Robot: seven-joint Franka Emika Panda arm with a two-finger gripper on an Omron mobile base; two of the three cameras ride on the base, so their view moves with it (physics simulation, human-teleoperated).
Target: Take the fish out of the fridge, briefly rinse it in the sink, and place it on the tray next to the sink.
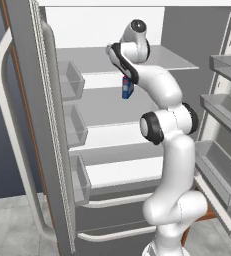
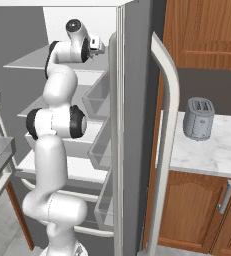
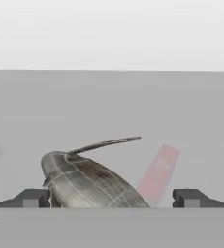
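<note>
So we're parked right in front of the fridge [image 1: 137,165] with both doors swung open, clear bins on the door to our left and more bins on the door to our right. The arm is reaching up and into the upper part of the fridge, hand pointed toward the back wall above the top shelf.

In the hand view the gripper [image 3: 111,197] has its fingers spread wide apart, one dark fingertip [image 3: 32,198] low on the left and the other low on the right, nothing pinched between them. The fish [image 3: 87,181] lies on the pale shelf right between the tips, closer to the left one, its grey scaly body rounded toward us and one thin fin sticking out to the right. We can't tell if the left tip is touching it or just beside it.

On the shelf below the fish, on the right, there's a red box [image 3: 158,173], blurry, leaning a bit. From the left base view we see that same red-and-blue box [image 1: 127,87] standing on that lower shelf, partly behind the arm's wrist.

Off to the right side there's a wooden cabinet run with a marble counter [image 2: 212,150] and a grey toaster [image 2: 198,118] sitting on it
</note>
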